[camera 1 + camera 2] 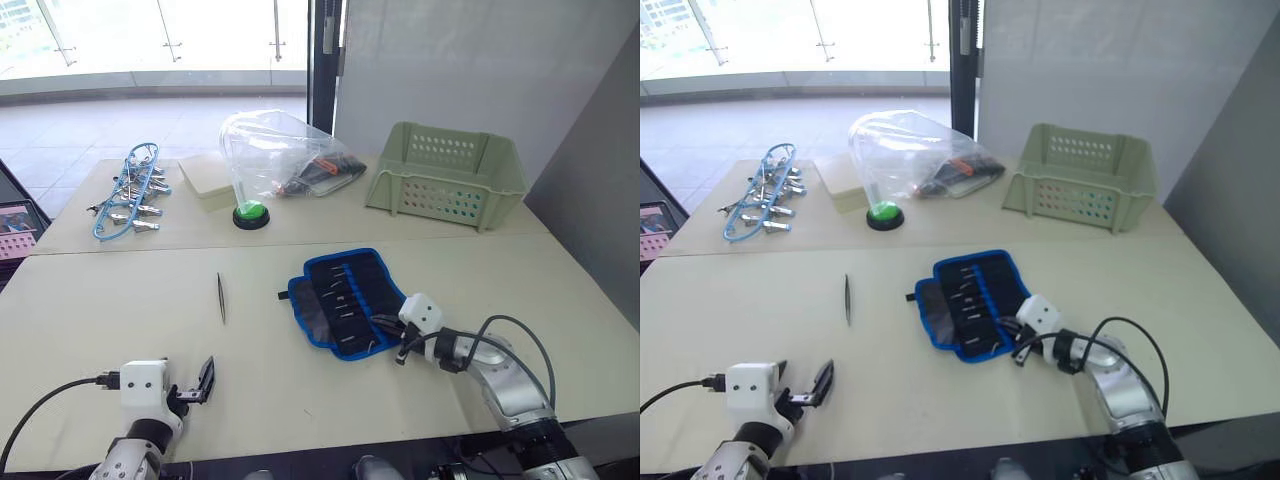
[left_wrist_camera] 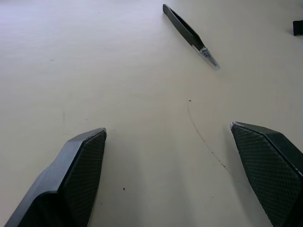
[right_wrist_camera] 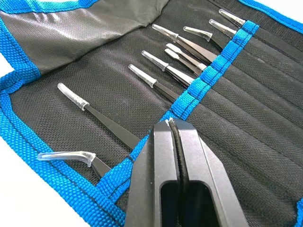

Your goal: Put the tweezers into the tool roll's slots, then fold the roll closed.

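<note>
The tool roll lies open and flat right of the table's middle, black with blue edging. Several black tweezers with clear tip caps sit in its slots, handles tucked under the blue band. One loose tweezer lies on the bare table left of the roll, also seen ahead of the left fingers. My right gripper is shut, its tip resting on the roll's blue band. My left gripper is open and low over the table near the front edge, nothing between its fingers.
At the back stand a pale green perforated basket, a clear plastic bag over a green puck, a pale flat box and silver clips with blue cord. A wall runs along the right.
</note>
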